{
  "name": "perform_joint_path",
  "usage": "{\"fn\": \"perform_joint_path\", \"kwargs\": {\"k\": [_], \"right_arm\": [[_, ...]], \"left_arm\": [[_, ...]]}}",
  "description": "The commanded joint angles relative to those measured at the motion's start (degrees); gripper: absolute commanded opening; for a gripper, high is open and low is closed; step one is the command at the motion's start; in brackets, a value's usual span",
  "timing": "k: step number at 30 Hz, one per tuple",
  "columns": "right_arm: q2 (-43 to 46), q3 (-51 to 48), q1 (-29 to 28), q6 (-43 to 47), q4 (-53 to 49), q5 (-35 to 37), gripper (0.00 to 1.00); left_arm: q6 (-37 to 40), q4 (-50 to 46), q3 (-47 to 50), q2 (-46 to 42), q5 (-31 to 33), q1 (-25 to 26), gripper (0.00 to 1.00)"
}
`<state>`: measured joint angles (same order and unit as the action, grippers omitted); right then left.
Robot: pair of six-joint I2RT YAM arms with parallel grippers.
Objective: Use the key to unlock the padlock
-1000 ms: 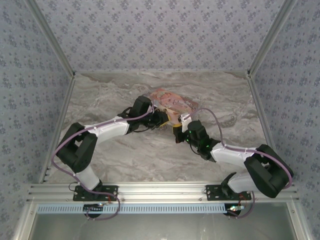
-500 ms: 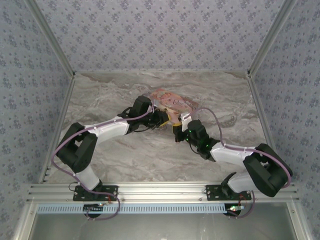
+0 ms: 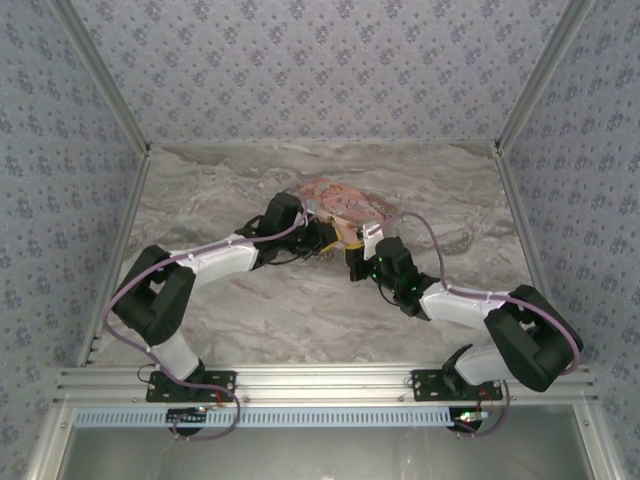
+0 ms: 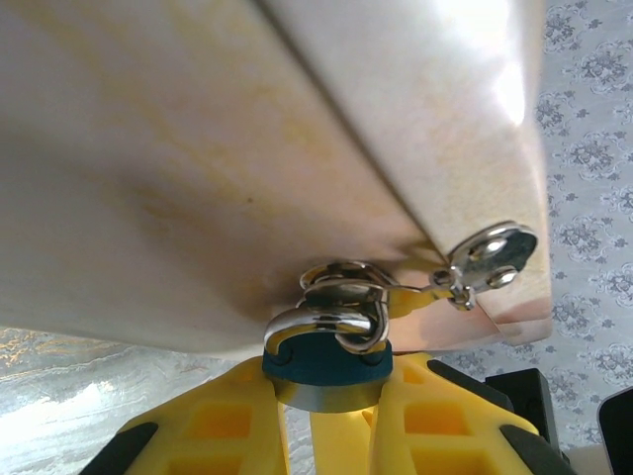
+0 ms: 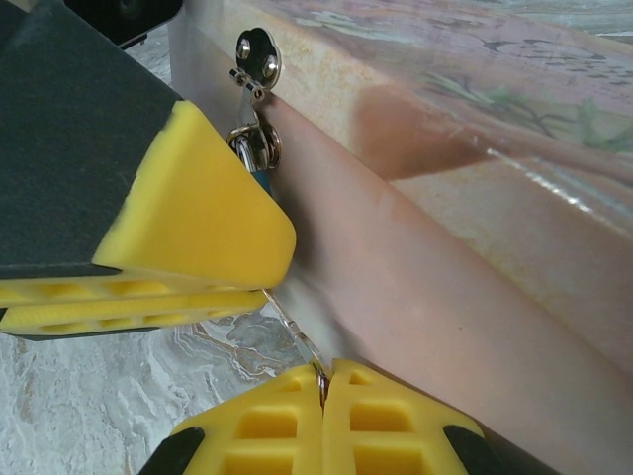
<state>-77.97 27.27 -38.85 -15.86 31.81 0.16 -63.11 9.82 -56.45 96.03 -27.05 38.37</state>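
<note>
In the left wrist view my left gripper (image 4: 326,388) is shut on the padlock (image 4: 328,364). Its yellow pads press both sides of the blue-teal body. The silvery shackle (image 4: 321,322) passes through the metal clasp (image 4: 490,259) of the pink box (image 4: 198,168). Seen from the right wrist, my right gripper (image 5: 322,374) is shut on the key (image 5: 293,319), a thin sliver slanting up-left toward the underside of the left gripper's fingers (image 5: 188,213). A bit of the padlock (image 5: 260,182) peeks out behind those fingers. From above, both grippers (image 3: 330,240) (image 3: 357,266) meet at the box's near edge.
The pink illustrated box (image 3: 340,200) lies on the marble tabletop (image 3: 260,320), just behind both grippers. Patterned walls (image 3: 60,200) close in the left, right and back sides. Both arms reach inward from the near rail (image 3: 320,385).
The right arm has barely moved. The left arm and the box have stayed put.
</note>
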Motion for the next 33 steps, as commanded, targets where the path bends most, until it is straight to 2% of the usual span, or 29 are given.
{"fn": "perform_joint_path", "kwargs": {"k": [1, 14, 33], "right_arm": [[-0.73, 2.17, 0.24, -0.66, 0.79, -1.16, 0.00], [-1.30, 3.23, -0.03, -1.11, -4.43, 1.78, 0.00], [-2.79, 4.37, -0.32, -1.84, -6.21, 2.79, 0.00]], "left_arm": [[-0.34, 3.51, 0.47, -1.55, -1.82, 0.42, 0.12], [-0.50, 3.84, 0.77, -1.98, -1.34, 0.41, 0.12], [-1.11, 4.23, 0.81, -2.42, -0.52, 0.14, 0.12]]}}
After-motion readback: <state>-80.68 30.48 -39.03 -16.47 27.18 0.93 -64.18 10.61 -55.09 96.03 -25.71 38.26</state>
